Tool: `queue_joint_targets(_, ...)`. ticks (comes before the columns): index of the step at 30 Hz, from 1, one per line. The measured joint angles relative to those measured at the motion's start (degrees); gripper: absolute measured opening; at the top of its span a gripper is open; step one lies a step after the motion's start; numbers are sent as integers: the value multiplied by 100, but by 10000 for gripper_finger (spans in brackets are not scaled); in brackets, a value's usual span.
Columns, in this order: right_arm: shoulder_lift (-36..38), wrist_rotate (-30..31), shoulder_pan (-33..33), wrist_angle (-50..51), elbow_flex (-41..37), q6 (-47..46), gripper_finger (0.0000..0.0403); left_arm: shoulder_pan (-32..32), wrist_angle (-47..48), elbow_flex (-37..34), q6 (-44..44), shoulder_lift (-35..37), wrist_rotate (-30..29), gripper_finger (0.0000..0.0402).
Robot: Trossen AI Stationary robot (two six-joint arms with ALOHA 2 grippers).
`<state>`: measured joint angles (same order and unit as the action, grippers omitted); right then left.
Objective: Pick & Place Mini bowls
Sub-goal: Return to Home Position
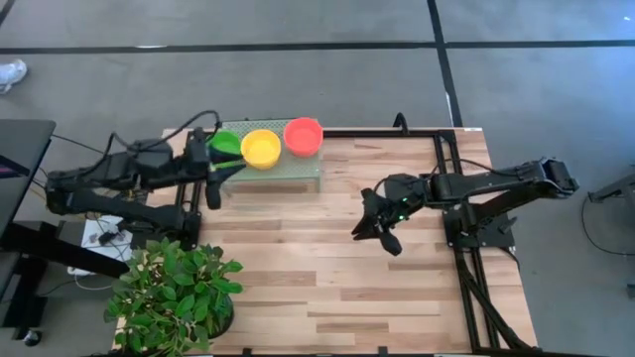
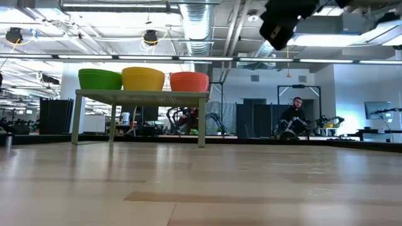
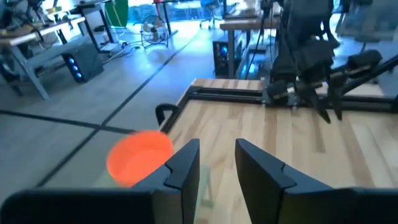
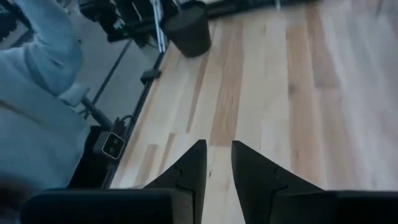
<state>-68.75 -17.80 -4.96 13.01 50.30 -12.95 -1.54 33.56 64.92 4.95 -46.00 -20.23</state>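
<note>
The mini bowls sit stacked on the rack. The left end effector, slightly open and empty, hangs well above the green stack; a low swing could knock it off. The right end effector is slightly open over the worktop.

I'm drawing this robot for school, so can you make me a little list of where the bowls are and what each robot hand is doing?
Green bowls: stacked on the rack, left end
Yellow bowls: stacked in the rack's middle
Red-orange bowls: stacked at the right end
Left gripper: slightly open, empty, high above the rack's left end
Right gripper: slightly open, empty, above the table
Loose bowls on the table: none seen
</note>
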Motion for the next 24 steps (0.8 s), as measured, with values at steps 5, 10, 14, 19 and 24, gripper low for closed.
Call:
queue_joint_targets(5,610,-23,227,388,22,661,70,0,-1154,-1590,-247,950,8,104)
queue_joint_targets(10,1783,241,595,843,-349,1291,70,0,-1763,-2641,-249,1515,9,104)
queue_joint_targets(14,2916,751,1042,220,-1377,1396,70,0,-2461,-3461,-241,1943,37,104)
queue_joint_targets(19,4386,648,1797,144,-2209,1144,70,0,-2681,-4132,-247,2684,58,104)
queue_joint_targets(24,5652,371,2140,336,-2760,968,70,2,-2889,-4598,-243,3574,587,104)
